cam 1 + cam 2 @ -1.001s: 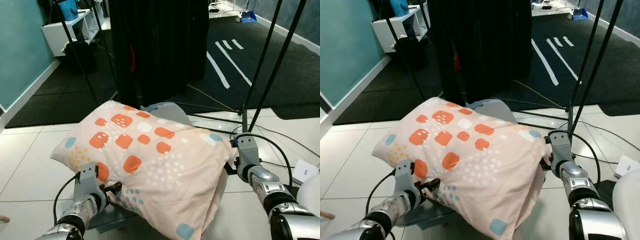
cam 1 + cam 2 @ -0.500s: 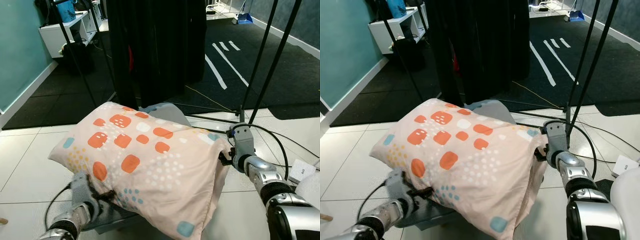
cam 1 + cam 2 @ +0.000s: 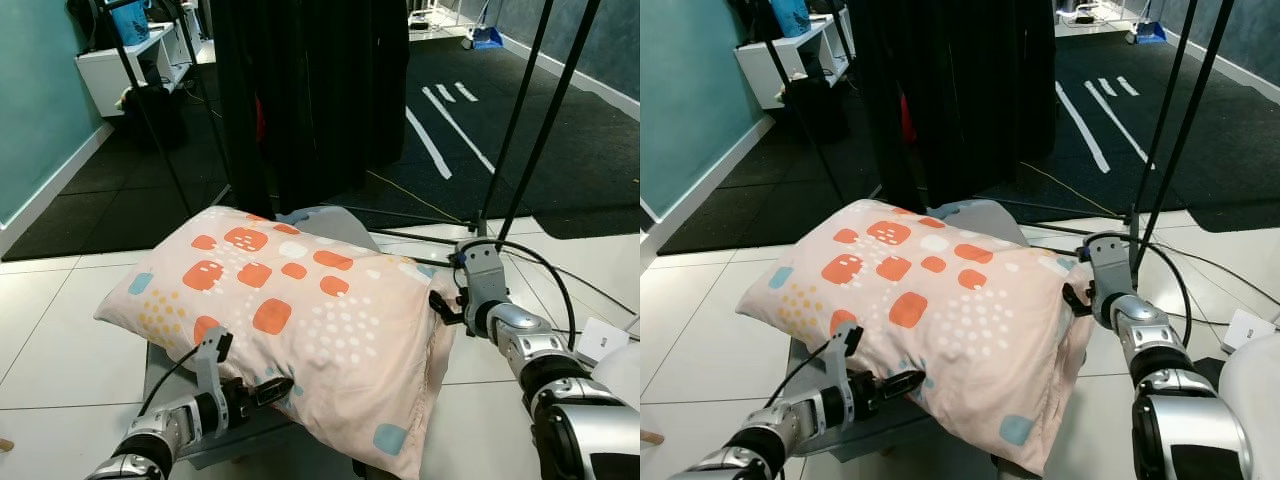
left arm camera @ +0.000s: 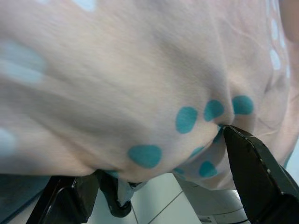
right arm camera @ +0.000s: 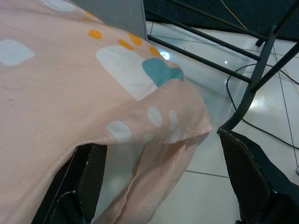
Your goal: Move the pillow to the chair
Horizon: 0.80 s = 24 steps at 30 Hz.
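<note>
White floor tiles (image 3: 60, 330) run under you up to a dark carpet (image 3: 470, 150), with a black curtain (image 3: 310, 100) hanging straight ahead and a teal wall (image 3: 40, 100) on your left.

Your left gripper (image 3: 262, 389) sits low at the pillow's near-left underside, its arm reaching in from the bottom left. In the left wrist view its two black fingers (image 4: 261, 182) stand spread apart, with the dotted cloth bulging between them, so it reads as open, one finger touching the fabric. Your right gripper (image 3: 440, 306) is at the pillow's right end, its silver forearm coming in from the lower right and bent inward. In the right wrist view its fingers (image 5: 247, 172) are also wide apart, bracketing the hanging corner of the cover without closing on it.

You have the pillow (image 3: 290, 320), peach with orange squares and white and teal dots, lying on the grey chair (image 3: 810, 365). Its long axis runs from your far left toward your near right. The right end overhangs the seat and droops toward the floor; a grey edge of the seat shows at the near left, and more grey peeks out behind the far edge.

Beyond your right gripper, black stand legs (image 3: 520, 130) and cables (image 3: 560, 290) cross the tiles, close to that arm. Open tile lies on your left.
</note>
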### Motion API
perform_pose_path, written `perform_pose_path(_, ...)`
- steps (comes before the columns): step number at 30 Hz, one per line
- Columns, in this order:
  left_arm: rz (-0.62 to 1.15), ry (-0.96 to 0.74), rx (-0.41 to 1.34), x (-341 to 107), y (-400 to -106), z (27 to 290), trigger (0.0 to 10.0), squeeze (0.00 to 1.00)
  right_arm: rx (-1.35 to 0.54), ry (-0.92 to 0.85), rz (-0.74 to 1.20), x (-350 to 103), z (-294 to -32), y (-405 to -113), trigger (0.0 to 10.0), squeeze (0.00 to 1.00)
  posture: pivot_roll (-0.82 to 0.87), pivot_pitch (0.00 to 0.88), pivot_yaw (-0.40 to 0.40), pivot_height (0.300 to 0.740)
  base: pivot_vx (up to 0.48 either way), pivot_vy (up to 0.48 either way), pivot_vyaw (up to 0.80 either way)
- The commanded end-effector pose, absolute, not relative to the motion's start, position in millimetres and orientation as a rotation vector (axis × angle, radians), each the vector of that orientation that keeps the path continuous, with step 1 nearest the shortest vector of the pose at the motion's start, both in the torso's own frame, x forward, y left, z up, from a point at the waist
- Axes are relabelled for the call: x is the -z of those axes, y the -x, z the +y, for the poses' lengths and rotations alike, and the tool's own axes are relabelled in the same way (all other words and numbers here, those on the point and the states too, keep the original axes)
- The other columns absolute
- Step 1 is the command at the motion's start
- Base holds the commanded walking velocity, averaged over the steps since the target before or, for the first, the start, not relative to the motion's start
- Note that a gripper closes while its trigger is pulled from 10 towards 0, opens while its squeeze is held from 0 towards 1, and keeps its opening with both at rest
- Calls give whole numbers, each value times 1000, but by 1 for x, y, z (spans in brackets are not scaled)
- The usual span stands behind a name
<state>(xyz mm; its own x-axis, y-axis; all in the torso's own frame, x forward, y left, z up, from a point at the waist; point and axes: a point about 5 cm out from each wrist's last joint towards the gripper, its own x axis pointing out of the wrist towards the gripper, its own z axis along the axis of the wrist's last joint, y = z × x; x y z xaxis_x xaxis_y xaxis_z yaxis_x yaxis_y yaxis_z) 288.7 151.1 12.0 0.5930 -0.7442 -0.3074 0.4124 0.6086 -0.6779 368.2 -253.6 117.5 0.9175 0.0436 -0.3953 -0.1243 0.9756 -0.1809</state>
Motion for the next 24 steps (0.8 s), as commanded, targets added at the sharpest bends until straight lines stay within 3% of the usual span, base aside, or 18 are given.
perform_pose_path(1, 624, 617, 737, -13, -289, 146, 10000, 0, -85, 209, 399, -122, -253, -371, 10000, 0, -332, 98, 61, 500, 0, 0, 0)
perform_pose_path(10, 554, 764, 609, -18, -298, 149, 10000, 0, -80, 210, 400, -122, -254, -371, 10000, 0, -334, 100, 65, 500, 0, 0, 0)
perform_pose_path(18, 464, 987, 192, -18, -310, 169, 10000, 0, -75, 211, 388, -126, -255, -372, 10000, 0, -342, 107, 65, 500, 0, 0, 0)
perform_pose_path(24, 422, 1059, 56, -18, -313, 175, 10000, 0, -76, 207, 382, -128, -256, -373, 10000, 0, -346, 111, 64, 500, 0, 0, 0)
